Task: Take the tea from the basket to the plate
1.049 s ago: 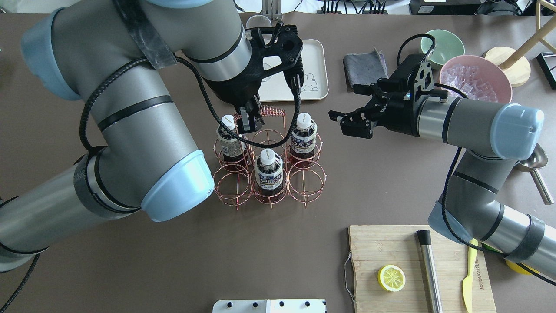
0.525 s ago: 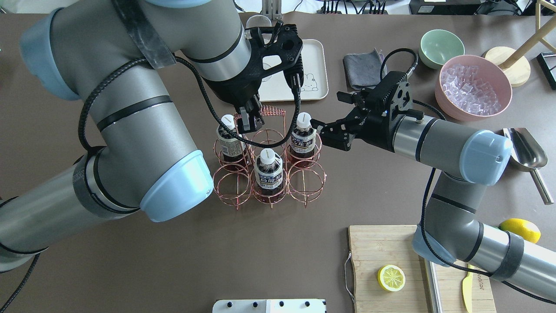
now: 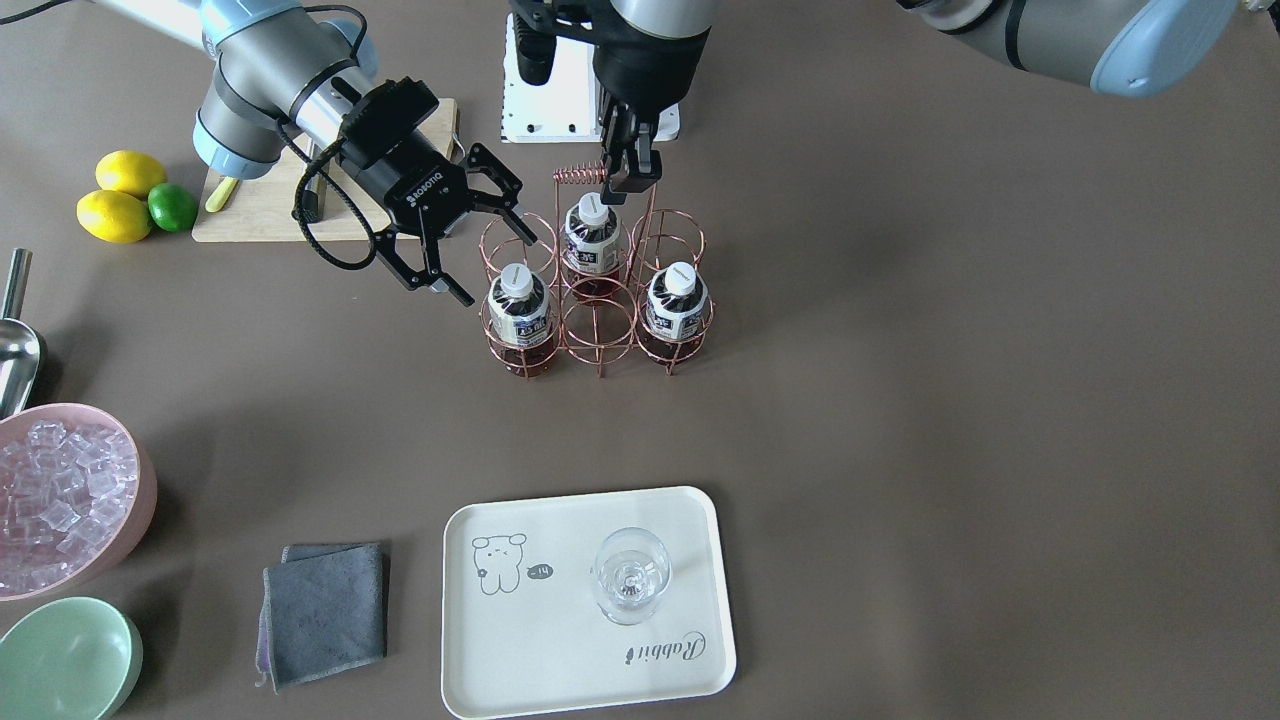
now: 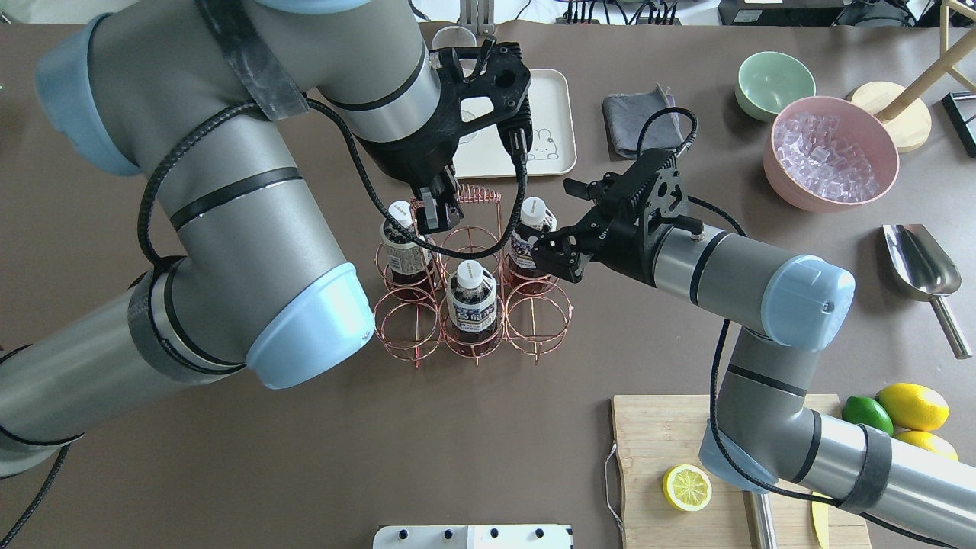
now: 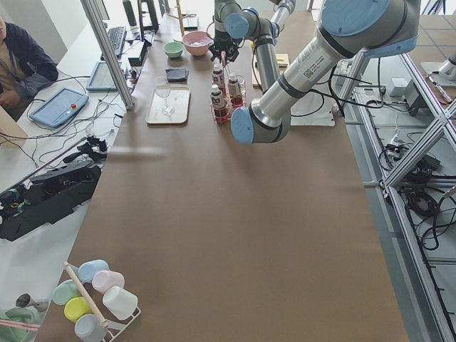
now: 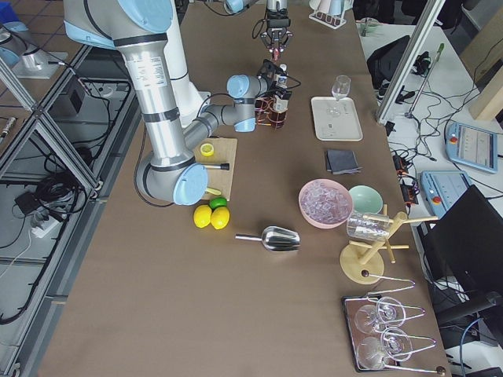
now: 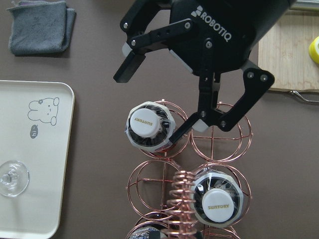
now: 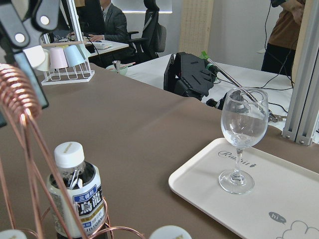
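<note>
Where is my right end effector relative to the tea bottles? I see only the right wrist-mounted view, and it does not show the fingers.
Observer: The left wrist view shows the right end effector open, one finger on each side of the tea bottle. That bottle stands in the far corner cell of the basket, on the robot's right.
Operator: Does anything hold the basket steady?
Observer: Yes. The left end effector appears shut on its coiled handle.
Operator: How many bottles stand in it?
Observer: Three in all, so three of the six cells are empty.
</note>
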